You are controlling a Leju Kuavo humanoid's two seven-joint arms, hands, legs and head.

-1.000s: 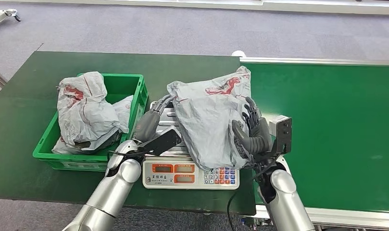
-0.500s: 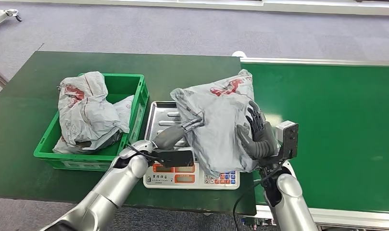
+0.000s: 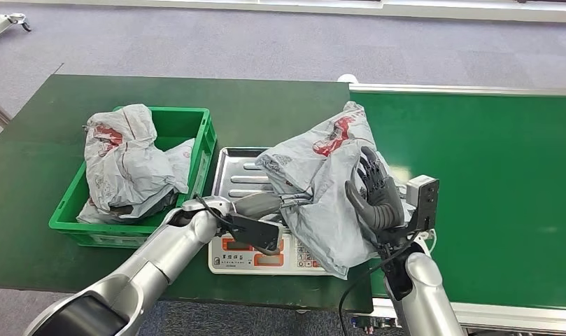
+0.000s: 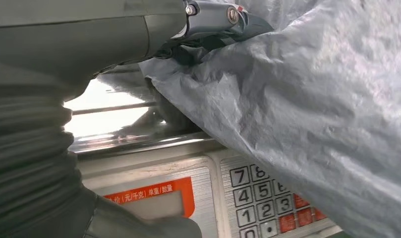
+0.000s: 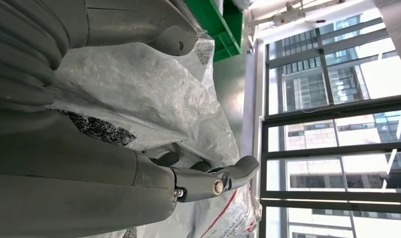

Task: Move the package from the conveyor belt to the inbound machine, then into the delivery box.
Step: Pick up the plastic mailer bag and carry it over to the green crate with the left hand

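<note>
The grey plastic package (image 3: 322,182) with red print sits tilted over the right part of the weighing scale (image 3: 241,253), hanging over its keypad. My left hand (image 3: 262,205) reaches across the steel pan (image 3: 236,172), fingers tucked into the package's folds at its lower left. My right hand (image 3: 374,197) presses against the package's right side with fingers spread. The left wrist view has the package (image 4: 312,99) draped above the keypad (image 4: 253,198). In the right wrist view my palm and thumb (image 5: 213,183) lie on the crinkled package (image 5: 139,94).
A green crate (image 3: 196,122) at the left holds other grey bags (image 3: 126,157). The green conveyor belt (image 3: 490,182) runs along the right, its metal rim beside the scale. The dark green table (image 3: 42,140) ends close in front of the scale.
The package has slid right and sunk lower over the scale's keypad. My left hand moved right across the pan after it; my right hand shifted slightly right.
</note>
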